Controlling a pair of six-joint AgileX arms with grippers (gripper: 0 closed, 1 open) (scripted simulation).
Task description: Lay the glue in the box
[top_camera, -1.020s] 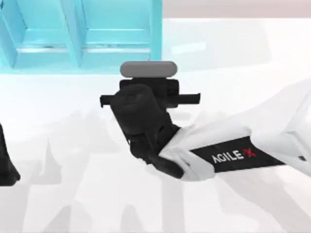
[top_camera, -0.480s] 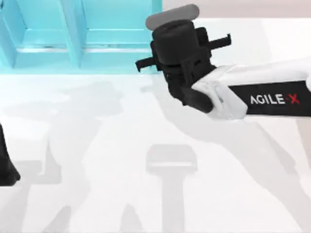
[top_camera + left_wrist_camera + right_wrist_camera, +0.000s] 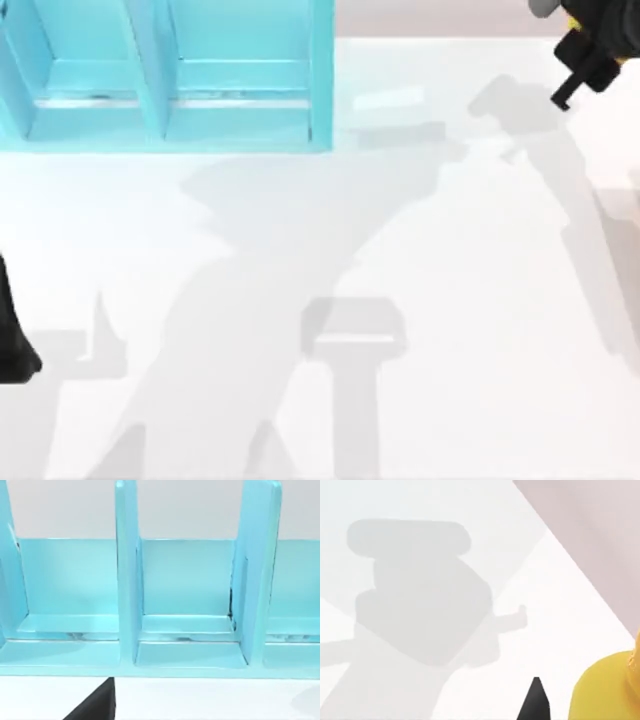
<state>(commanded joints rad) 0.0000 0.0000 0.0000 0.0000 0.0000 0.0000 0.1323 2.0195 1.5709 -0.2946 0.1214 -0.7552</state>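
Note:
My right gripper (image 3: 592, 48) is at the far right corner of the table in the top view, well to the right of the box (image 3: 322, 80). A bit of the yellow glue (image 3: 574, 21) shows in it. In the right wrist view the yellow glue (image 3: 606, 692) sits close beside one dark fingertip (image 3: 535, 702), above bare white table. The turquoise box (image 3: 127, 580) stands at the far left with upright dividers and open compartments. My left arm (image 3: 12, 335) is parked at the left edge.
The white tabletop (image 3: 330, 250) between the box and the right gripper carries only shadows. The table's far edge (image 3: 440, 38) runs just behind the box. In the left wrist view the box's compartments face the camera from close by.
My right arm has swung from the middle of the table, past the box's right corner, to the far right corner. The left arm and the box have not moved.

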